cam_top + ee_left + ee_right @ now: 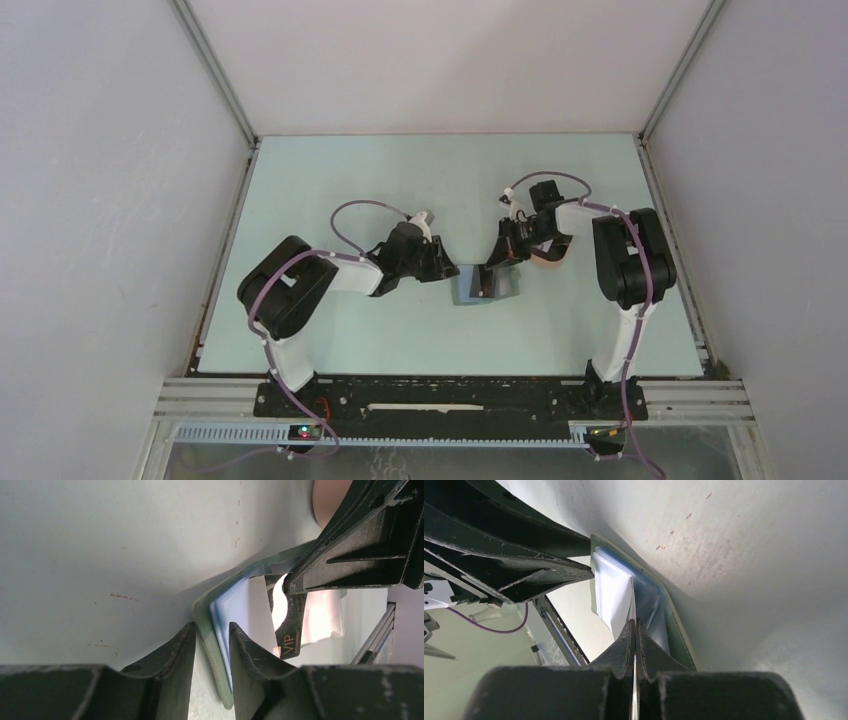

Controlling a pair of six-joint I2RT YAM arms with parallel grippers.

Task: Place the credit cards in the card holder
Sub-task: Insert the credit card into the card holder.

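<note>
Mid-insert: right claw (634, 624) clamps card (292, 630); left claw (212, 627) straddles holder (201, 611), grip unclear. You align pocket, then push.

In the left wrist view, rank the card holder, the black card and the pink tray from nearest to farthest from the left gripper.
1. card holder, its edge inside the left gripper.
2. black card, further on, right of centre.
3. pink tray, top right corner.

Bright even light, soft shadows, blurred foreground
</note>
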